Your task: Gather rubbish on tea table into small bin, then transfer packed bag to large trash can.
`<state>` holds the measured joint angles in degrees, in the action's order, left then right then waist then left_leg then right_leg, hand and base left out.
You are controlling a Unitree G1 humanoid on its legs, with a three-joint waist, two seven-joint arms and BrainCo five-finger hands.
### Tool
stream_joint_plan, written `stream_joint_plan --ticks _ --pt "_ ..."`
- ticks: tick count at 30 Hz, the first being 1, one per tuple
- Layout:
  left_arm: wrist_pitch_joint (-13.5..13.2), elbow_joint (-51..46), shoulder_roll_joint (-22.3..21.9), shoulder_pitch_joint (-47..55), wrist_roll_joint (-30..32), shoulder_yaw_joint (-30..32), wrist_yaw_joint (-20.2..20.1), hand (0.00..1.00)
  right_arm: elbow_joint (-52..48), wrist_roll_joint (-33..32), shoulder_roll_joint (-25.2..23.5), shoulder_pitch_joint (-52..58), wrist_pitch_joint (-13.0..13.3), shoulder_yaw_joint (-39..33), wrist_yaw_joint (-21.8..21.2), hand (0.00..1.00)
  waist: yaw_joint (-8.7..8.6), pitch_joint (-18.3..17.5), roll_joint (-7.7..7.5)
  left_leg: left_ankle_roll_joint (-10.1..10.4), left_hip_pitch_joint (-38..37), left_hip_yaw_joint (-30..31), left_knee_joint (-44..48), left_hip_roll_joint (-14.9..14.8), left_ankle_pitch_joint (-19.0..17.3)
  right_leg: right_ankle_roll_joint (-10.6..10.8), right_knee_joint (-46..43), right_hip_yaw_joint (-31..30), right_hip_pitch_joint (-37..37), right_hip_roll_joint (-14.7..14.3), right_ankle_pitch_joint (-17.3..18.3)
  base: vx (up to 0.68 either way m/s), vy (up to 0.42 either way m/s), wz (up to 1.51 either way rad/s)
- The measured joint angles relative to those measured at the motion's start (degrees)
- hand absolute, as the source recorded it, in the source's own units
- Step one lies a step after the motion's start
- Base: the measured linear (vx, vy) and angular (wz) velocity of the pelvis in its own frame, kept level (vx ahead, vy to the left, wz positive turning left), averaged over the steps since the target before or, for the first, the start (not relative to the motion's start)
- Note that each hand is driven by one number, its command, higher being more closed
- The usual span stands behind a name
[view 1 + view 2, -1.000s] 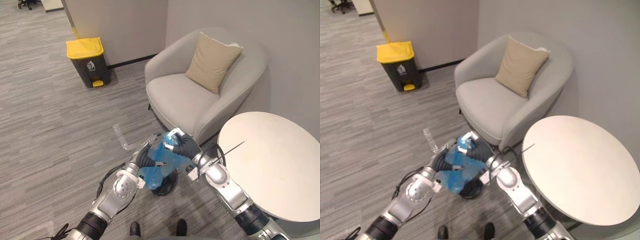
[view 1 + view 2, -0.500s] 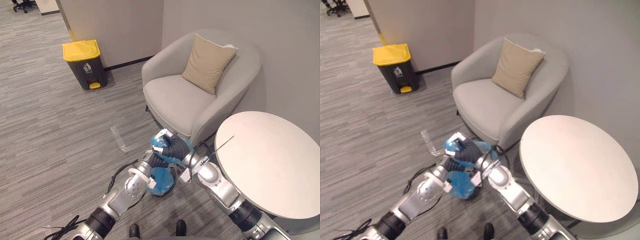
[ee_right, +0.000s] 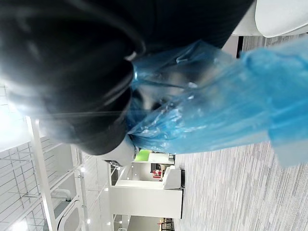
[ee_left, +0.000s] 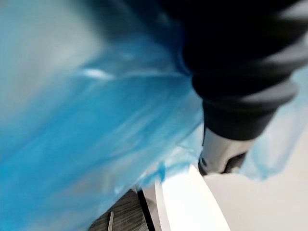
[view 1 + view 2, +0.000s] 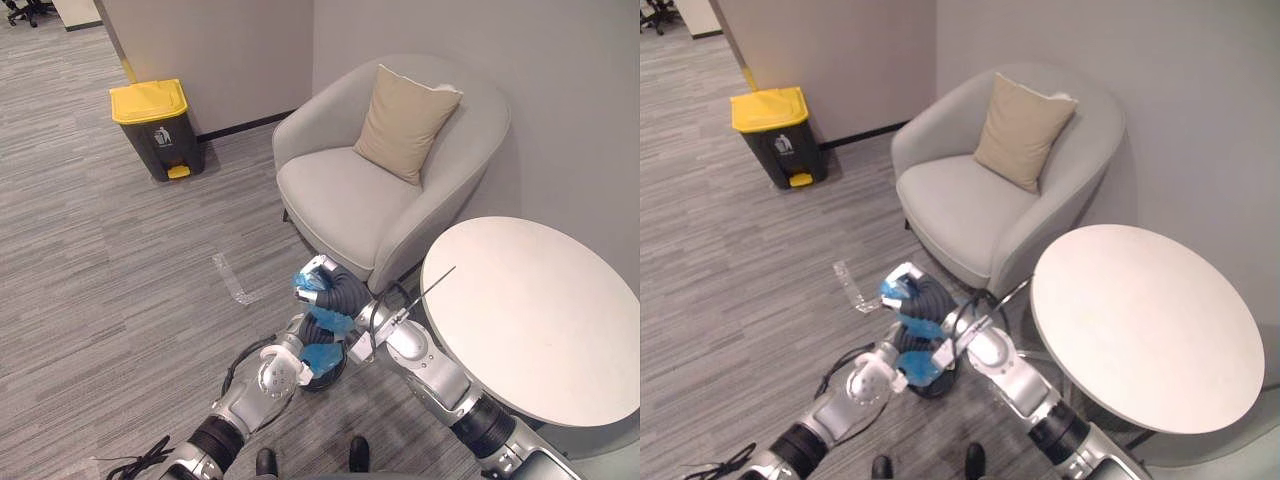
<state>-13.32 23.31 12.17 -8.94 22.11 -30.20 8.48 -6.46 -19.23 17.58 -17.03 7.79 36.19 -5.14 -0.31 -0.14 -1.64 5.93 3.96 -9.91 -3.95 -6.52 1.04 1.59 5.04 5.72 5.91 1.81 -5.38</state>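
Beside armchair (image 5: 352,192), right hand (image 5: 333,287) clutching blue bag (image 5: 322,357), left hand (image 5: 303,336) beneath

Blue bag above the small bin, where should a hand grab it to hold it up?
Take the gathered neck of the blue bag, coming down from above. Its lower part hangs in the air above the small black bin, while the loose film bunches up at the top, where the right hand pinches it.

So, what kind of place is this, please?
Probably an office lounge or waiting corner: a grey armchair with a beige cushion, a round white table beside it, and a yellow-lidded bin standing by the wall.
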Motion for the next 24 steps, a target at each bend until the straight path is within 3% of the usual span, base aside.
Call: stream_joint_plan --ticks 6,7,13,18,24 --pt "0.0 -0.1 -0.7 1.4 -3.0 1.3 -0.2 1.00 0.0 0.2 -2.1 0.8 0.0 -0.3 -0.5 1.00 -0.15 0.0 0.03 0.1 0.0 1.1 -0.2 0.1 0.1 0.0 0.0 0.4 -0.1 0.0 0.0 0.00 0.000 0.02" --pt "0.0 -0.1 -1.1 2.0 -3.9 2.1 -0.4 1.00 0.0 0.5 -2.5 1.3 0.0 -1.1 -0.7 0.00 -0.14 0.0 0.04 0.1 0.0 1.2 -0.2 0.1 0.1 0.0 0.0 0.4 -0.1 0.0 0.0 0.00 0.000 0.00" --pt "0.7 -0.2 -1.4 4.1 -7.1 2.4 -2.3 1.00 0.0 4.1 -4.2 4.6 0.2 -4.6 -1.1 0.00 -0.11 -0.1 0.20 0.1 0.0 1.3 -0.1 0.1 0.1 0.0 0.0 0.4 -0.2 0.1 0.0 0.00 0.000 0.00" --pt "1.3 -0.3 -2.2 6.1 -8.5 4.8 -2.6 1.00 0.0 14.5 -4.1 5.8 2.6 -5.5 -0.2 0.00 -0.27 -0.2 0.33 0.1 -0.1 1.7 -0.1 0.1 0.1 0.1 0.0 0.6 -0.4 0.1 0.1 0.00 0.001 0.03" --pt "1.4 -2.5 -2.2 7.6 -9.9 8.5 -2.4 1.00 0.0 28.3 -1.5 7.6 5.0 -9.1 4.2 0.00 -0.15 -0.2 0.34 0.1 -0.1 2.5 -0.2 0.1 0.1 0.3 0.0 1.3 -1.0 0.2 0.2 0.00 0.002 0.06"
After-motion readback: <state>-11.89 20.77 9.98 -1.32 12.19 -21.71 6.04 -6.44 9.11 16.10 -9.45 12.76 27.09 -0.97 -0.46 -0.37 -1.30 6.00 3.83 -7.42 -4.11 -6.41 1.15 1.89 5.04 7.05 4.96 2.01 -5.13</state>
